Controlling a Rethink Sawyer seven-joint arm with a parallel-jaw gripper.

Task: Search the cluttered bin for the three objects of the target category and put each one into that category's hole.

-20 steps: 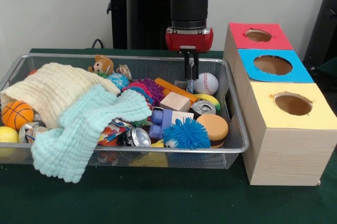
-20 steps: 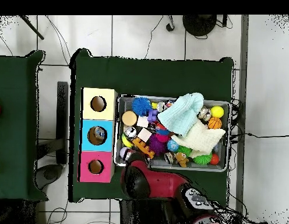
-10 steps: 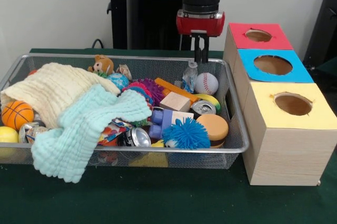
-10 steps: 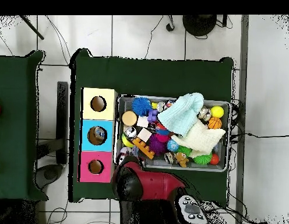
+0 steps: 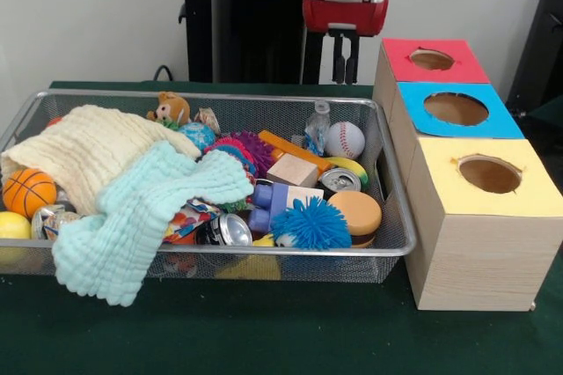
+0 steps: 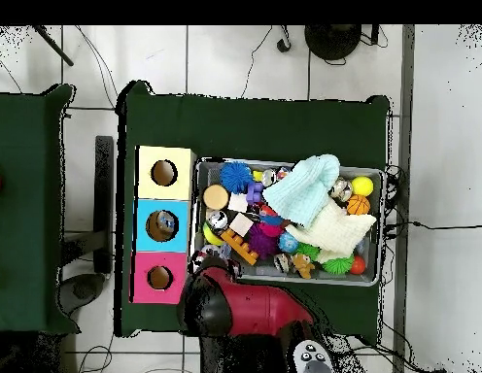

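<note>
My gripper [image 5: 345,76] hangs above the wire bin's [image 5: 220,97] far right rim, beside the red-topped box [image 5: 433,60]. Its fingers [image 5: 337,60] are closed, with nothing between them. Below it in the bin lie a small clear bottle [image 5: 318,127] and a baseball [image 5: 344,140]. A silver can [image 5: 339,180], a second can [image 5: 227,230], a blue spiky ball [image 5: 310,223], a wooden block [image 5: 292,169] and a basketball [image 5: 28,192] also lie there. In the overhead view the red arm [image 6: 225,306] hides the gripper.
Three boxes with round holes stand beside the bin: red [image 6: 159,278], blue [image 6: 161,225] and yellow [image 6: 164,173]. A cream cloth [image 5: 88,150] and a mint cloth [image 5: 145,208] cover the bin's left half. A teddy [image 5: 171,109] sits at the far rim.
The gripper has risen out of the bin from beside the bottle and shifted toward the red box. It carries nothing; the bottle stays in the bin.
</note>
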